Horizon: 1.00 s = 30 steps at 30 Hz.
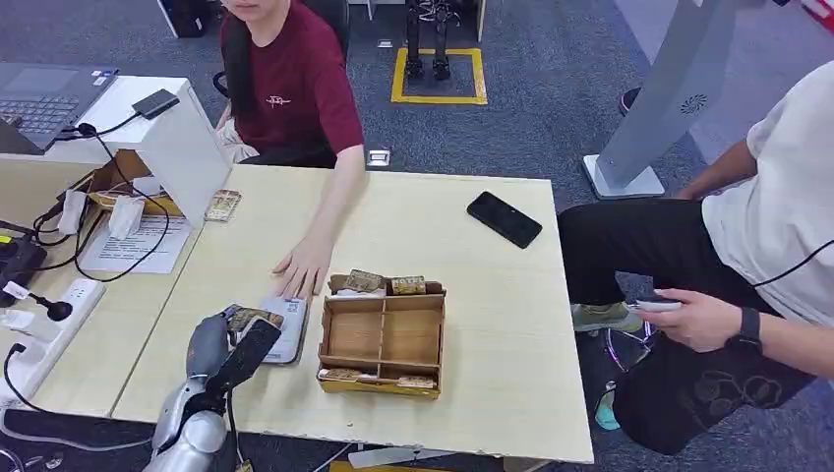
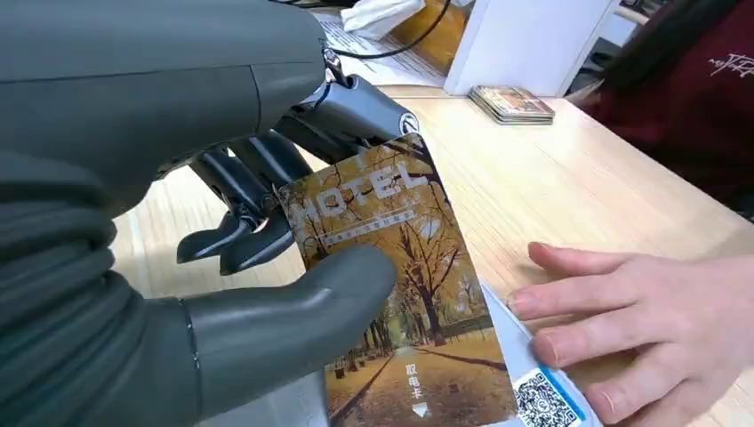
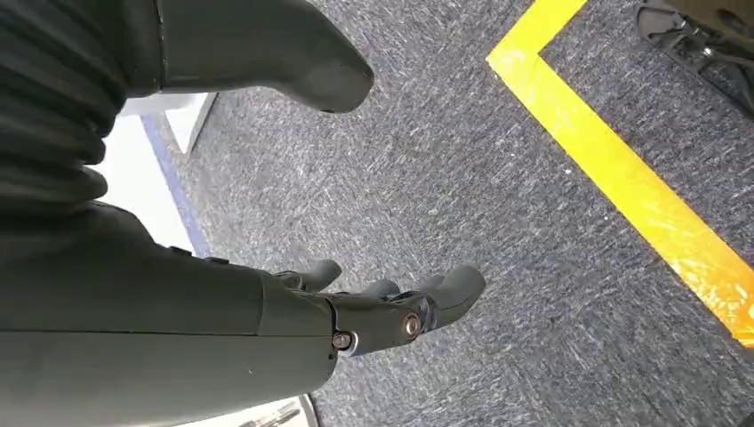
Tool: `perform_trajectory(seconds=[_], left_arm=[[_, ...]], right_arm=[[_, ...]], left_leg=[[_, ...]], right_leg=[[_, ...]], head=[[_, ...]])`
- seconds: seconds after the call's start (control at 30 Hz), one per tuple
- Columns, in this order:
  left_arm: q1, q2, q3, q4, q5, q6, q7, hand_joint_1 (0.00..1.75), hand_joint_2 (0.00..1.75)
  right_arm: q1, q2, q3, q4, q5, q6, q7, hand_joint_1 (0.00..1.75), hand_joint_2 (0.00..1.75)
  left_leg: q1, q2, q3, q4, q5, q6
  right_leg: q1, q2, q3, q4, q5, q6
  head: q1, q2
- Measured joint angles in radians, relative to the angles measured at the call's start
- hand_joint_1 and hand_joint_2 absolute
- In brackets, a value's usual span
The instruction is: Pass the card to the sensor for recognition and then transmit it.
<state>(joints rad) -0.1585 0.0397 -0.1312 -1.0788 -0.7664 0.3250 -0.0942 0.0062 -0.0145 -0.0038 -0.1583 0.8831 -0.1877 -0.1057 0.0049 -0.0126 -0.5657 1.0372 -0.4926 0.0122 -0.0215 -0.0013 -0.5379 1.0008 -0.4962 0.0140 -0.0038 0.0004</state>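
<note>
Left hand (image 2: pixel 222 294) pinches the card (image 2: pixel 400 294) above the sensor (image 1: pixel 287 329).

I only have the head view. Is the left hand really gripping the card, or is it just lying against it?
Observer: It is gripping. In the left wrist view the left hand presses its thumb on the card, on the printed HOTEL face, with the fingers behind it.
Operator: Is the card on the sensor yet?
Observer: Its lower end overlaps the sensor, next to a QR code there. I cannot tell if they touch.
Operator: And the right hand?
Observer: The right hand hangs over the grey carpet, fingers apart, holding nothing.
</note>
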Motion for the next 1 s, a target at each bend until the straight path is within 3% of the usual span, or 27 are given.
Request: perform_trajectory(seconds=[0.63,0.73,0.83,0.93,1.0], left_arm=[[-0.003,-0.010,0.000,0.019,0.012,0.001,0.003,1.75,1.75],[-0.002,-0.013,0.002,0.019,0.101,-0.034,-0.030,1.75,1.75],[0.009,-0.019,0.021,0.003,0.289,-0.095,-0.110,1.75,1.75],[0.017,-0.022,0.030,-0.014,0.324,-0.105,-0.116,1.75,1.75],[0.025,-0.025,0.037,-0.028,0.389,-0.105,-0.155,1.75,1.75]], right_arm=[[0.000,0.001,0.000,-0.001,0.006,-0.001,0.000,0.00,1.75],[0.000,0.001,0.000,-0.001,0.006,-0.002,0.000,0.00,1.75],[0.000,0.001,0.000,-0.001,0.009,-0.008,-0.003,0.00,1.75],[0.000,0.001,-0.002,-0.001,0.010,-0.012,-0.003,0.00,1.75],[0.000,0.001,-0.003,-0.001,0.011,-0.015,-0.004,0.00,1.75]], left_leg=[[0.000,0.000,0.000,0.000,0.000,0.000],[0.000,0.000,0.000,0.000,0.000,0.000],[0.000,0.000,0.000,0.000,0.000,0.000],[0.000,0.000,0.000,0.000,0.000,0.000],[0.000,0.000,0.000,0.000,0.000,0.000]], right_leg=[[0.000,0.000,0.000,0.000,0.000,0.000],[0.000,0.000,0.000,0.000,0.000,0.000],[0.000,0.000,0.000,0.000,0.000,0.000],[0.000,0.000,0.000,0.000,0.000,0.000],[0.000,0.000,0.000,0.000,0.000,0.000]], head=[[0.000,0.000],[0.000,0.000],[0.000,0.000],[0.000,0.000],[0.000,0.000]])
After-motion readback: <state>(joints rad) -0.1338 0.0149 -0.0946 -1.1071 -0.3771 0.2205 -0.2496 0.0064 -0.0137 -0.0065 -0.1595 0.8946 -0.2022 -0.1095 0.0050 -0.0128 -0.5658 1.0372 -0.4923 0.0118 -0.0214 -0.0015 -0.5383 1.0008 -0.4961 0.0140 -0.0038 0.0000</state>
